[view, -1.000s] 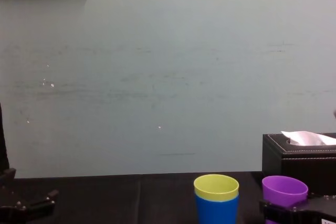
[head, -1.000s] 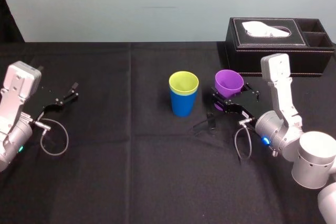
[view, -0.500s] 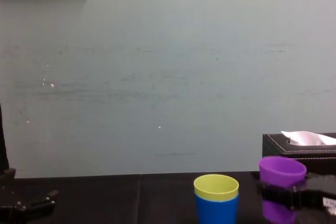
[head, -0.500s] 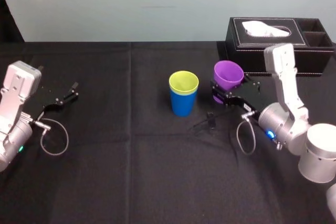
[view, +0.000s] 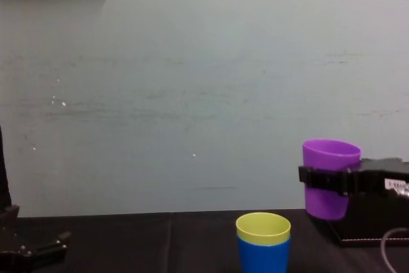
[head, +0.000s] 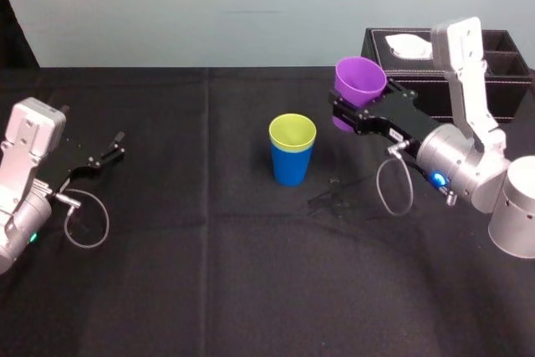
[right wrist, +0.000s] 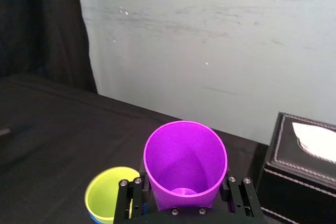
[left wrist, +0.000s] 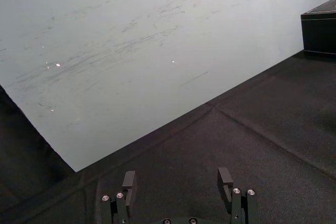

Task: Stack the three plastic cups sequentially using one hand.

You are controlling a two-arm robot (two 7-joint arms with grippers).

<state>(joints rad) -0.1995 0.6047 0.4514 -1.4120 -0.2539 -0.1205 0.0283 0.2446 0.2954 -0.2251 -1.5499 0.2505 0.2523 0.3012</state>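
The yellow-green cup [head: 292, 133] sits nested inside the blue cup [head: 292, 165] at the middle of the black table; both also stand low in the chest view as yellow-green cup [view: 262, 228] in blue cup [view: 263, 255]. The purple cup [head: 359, 86] hangs upright in the air, up and to the right of that pair, with my right gripper [head: 354, 114] shut on its lower body. In the right wrist view the purple cup [right wrist: 185, 163] sits between the fingers [right wrist: 131, 195], with the yellow-green cup [right wrist: 111, 199] below. My left gripper [left wrist: 178, 182] rests open and idle at the far left.
A black tissue box [head: 418, 58] with a white tissue stands at the back right, just behind the raised right arm. A grey cable loops from the left wrist [head: 84, 219] onto the tablecloth. A pale wall closes the back.
The right gripper has lifted the purple cup off the table, its bottom about level with the rim of the stacked pair, and shifted it slightly left. The left arm has not moved.
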